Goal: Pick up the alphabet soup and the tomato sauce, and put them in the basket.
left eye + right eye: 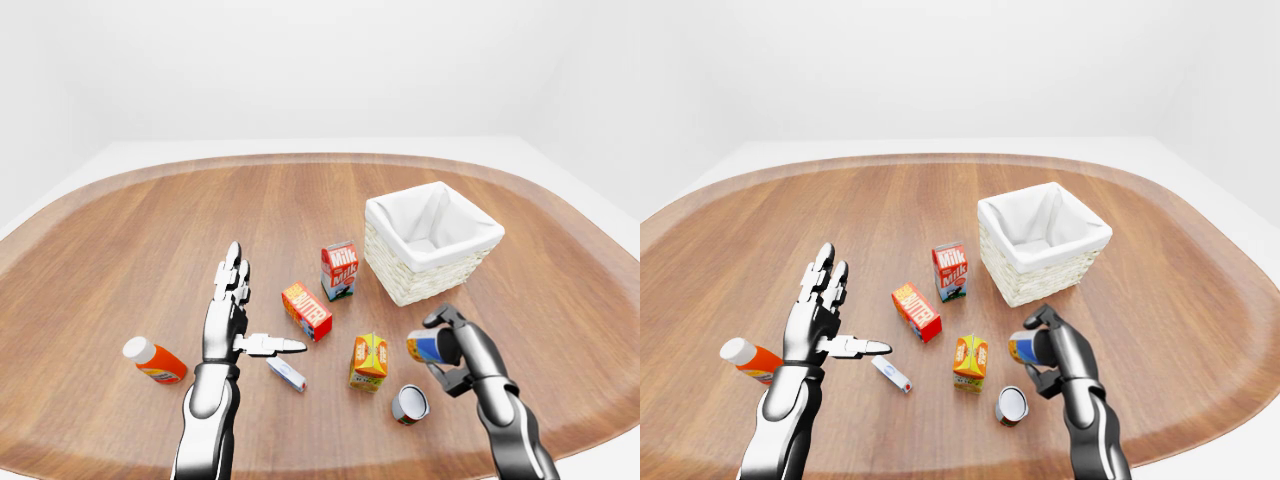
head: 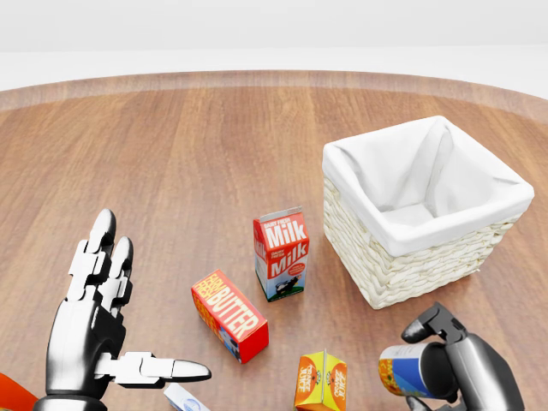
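right hand (image 2: 449, 372) at the lower right of the head view has its fingers clamped round the alphabet soup can (image 2: 404, 370), lying sideways in the grip, base toward frame left. basket (image 2: 425, 208) sits directly above it in frame. left hand (image 2: 94, 321), fingers spread, holds nothing. a second can (image 1: 409, 403), judged the tomato sauce, rests below the right hand
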Motion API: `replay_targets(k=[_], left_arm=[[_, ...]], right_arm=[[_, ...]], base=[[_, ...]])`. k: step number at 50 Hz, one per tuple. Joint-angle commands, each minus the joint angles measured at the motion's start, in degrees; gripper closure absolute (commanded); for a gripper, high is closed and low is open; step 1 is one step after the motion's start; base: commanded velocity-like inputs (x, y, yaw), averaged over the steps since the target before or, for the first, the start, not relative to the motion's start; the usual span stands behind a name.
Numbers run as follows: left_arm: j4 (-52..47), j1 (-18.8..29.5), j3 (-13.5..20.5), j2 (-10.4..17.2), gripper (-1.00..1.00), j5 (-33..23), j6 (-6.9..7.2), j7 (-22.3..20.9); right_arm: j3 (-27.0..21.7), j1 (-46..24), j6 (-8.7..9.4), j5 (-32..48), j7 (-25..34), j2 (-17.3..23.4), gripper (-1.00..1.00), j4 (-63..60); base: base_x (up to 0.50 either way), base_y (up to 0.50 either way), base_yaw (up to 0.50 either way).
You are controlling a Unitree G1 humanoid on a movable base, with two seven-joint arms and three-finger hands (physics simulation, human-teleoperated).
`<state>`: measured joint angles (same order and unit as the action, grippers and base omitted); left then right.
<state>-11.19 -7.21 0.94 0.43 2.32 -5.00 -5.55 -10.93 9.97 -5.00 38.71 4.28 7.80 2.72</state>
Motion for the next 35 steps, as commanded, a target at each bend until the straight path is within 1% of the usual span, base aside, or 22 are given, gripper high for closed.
replay_targets(k=[1, 7, 10, 15, 22, 25, 33, 35], left_arm=[[0.1, 0.2, 0.3, -0.1, -1.00, 0.4, 0.00, 0.0], [0.1, 0.2, 0.3, -0.1, -1.00, 0.4, 0.00, 0.1], [0.1, 0.2, 0.3, -0.1, -1.00, 0.4, 0.00, 0.0], [0.1, 0.2, 0.3, -0.1, -1.00, 0.4, 0.00, 0.1], [0.1, 0.2, 0.3, -0.1, -1.00, 0.4, 0.00, 0.1], [0.1, 0.2, 0.3, -0.1, -1.00, 0.4, 0.00, 0.0], [0.1, 0.2, 0.3, -0.1, -1.00, 0.4, 0.00, 0.0], [0.1, 0.2, 0.3, -0.1, -1.00, 0.4, 0.00, 0.0]], right_arm=[[-1.2, 0.3, 0.00, -2.0, -1.8, -0.7, 1.00, -1.6], [-0.7, 0.4, 0.00, -2.7, -2.1, -1.2, 1.00, -2.3], [-0.5, 0.5, 0.00, -5.3, -1.3, -1.9, 1.00, -4.0], [-0.7, 1.1, 0.00, -6.8, -0.8, -2.7, 1.00, -7.3], [-0.9, 1.7, 0.00, -5.9, -0.1, -3.6, 1.00, -12.7], [-0.6, 1.3, 0.00, -3.8, -0.5, -3.8, 1.00, -14.9], [0.4, -0.6, 0.00, -1.9, 2.4, -4.2, 1.00, -22.6], [0.8, -1.4, 1.27, -1.3, 3.3, -4.1, 1.00, -23.7]], base=[[0.00, 0.00, 0.00], [0.00, 0.00, 0.00], [0.00, 0.00, 0.00], [0.00, 0.00, 0.00], [0.00, 0.00, 0.00], [0.00, 0.00, 0.00], [0.00, 0.00, 0.00], [0.00, 0.00, 0.00]])
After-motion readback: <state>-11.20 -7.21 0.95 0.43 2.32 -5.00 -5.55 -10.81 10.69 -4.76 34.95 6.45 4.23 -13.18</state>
